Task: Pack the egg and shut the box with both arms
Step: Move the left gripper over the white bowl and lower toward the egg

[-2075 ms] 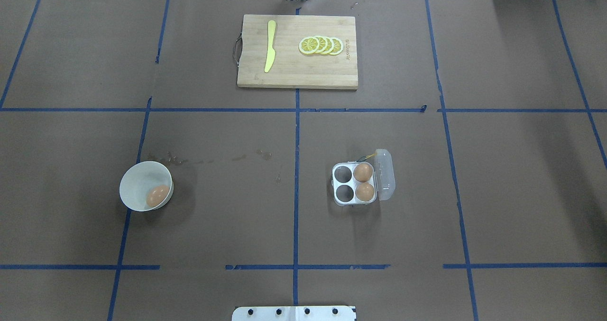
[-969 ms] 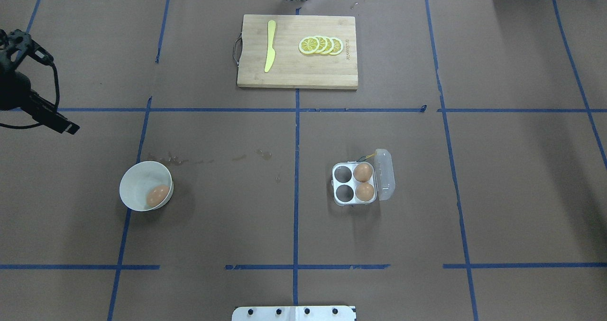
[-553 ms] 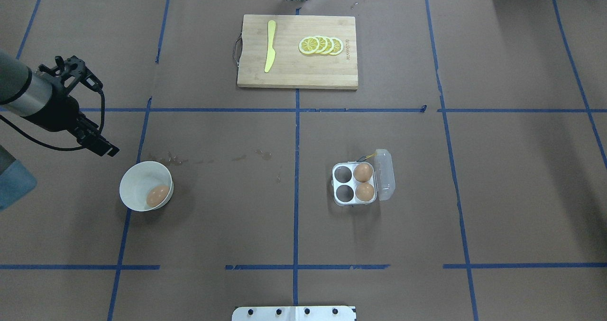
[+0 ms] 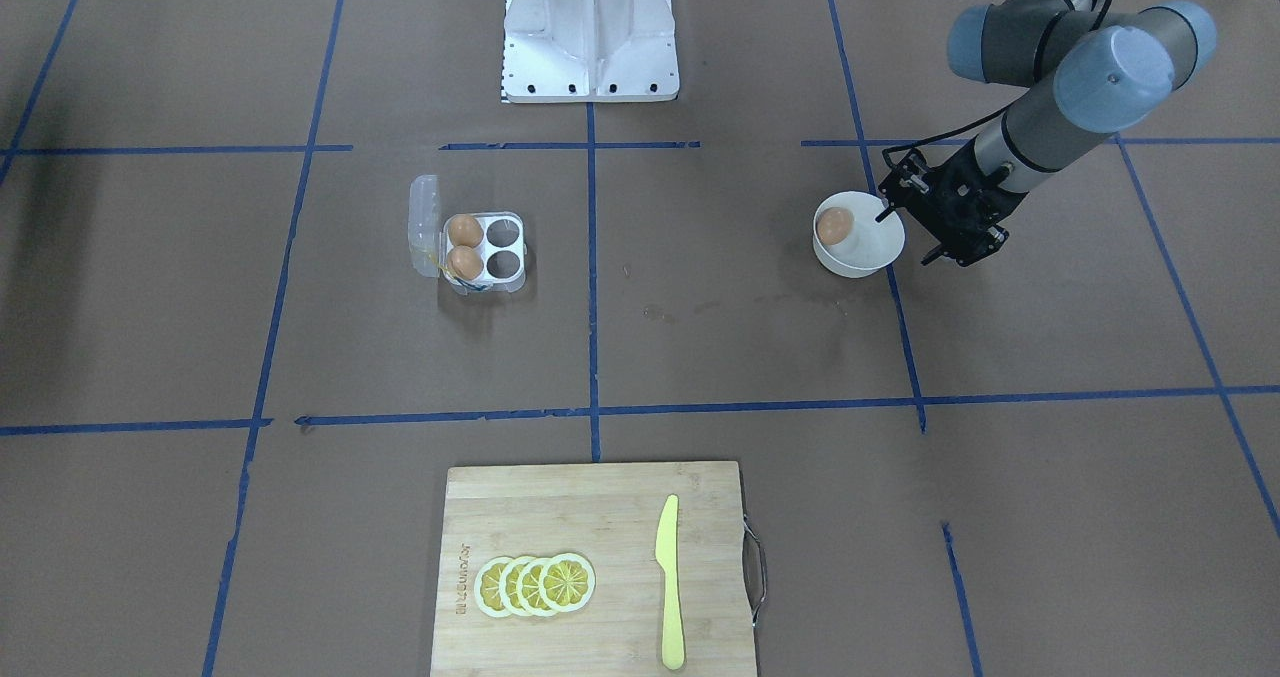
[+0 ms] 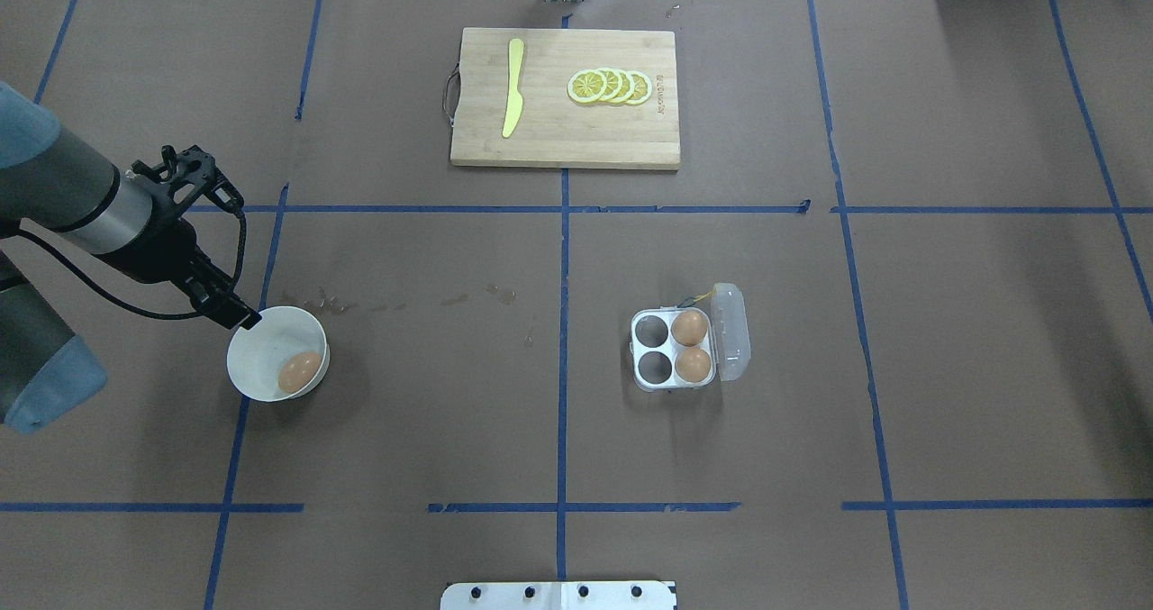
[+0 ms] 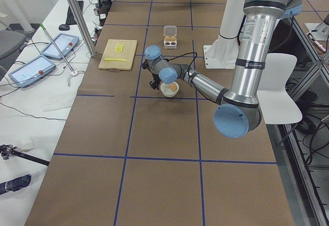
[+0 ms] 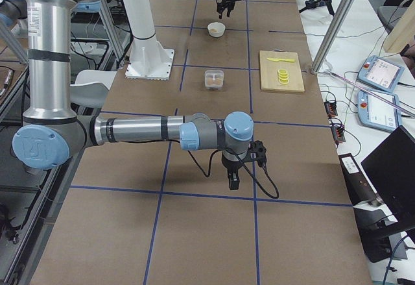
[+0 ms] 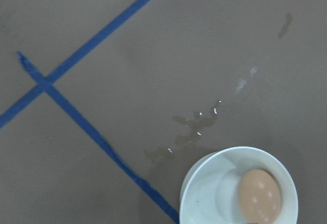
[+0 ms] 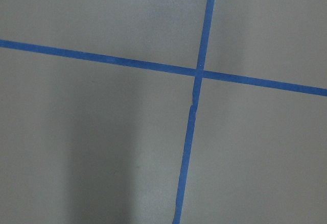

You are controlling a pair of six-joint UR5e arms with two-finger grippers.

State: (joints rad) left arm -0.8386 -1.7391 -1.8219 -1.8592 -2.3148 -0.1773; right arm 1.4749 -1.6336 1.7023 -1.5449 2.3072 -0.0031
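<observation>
The cutting board [image 4: 600,517] bears a small stamped mark [image 4: 462,587] by one edge, seemingly lettering, too small to read.

Near arm: the right arm [image 7: 142,130] reaches from the view's left side across the table [image 7: 194,246].
Right gripper [image 7: 232,182]: points down, just above a blue tape line [image 7: 194,193]; whether the jaws are apart or together is not clear.
Far arm: the left gripper [image 7: 224,12] hangs over the white bowl [image 7: 216,30].
Box [image 7: 214,78]: between the bowl and the near arm, with something brown inside.
Cutting board [image 7: 281,84]: to the right of the box, carrying a yellow knife [image 7: 280,58] and lemon slices [image 7: 283,75].
White base [image 7: 150,61]: to the left of the box.
</observation>
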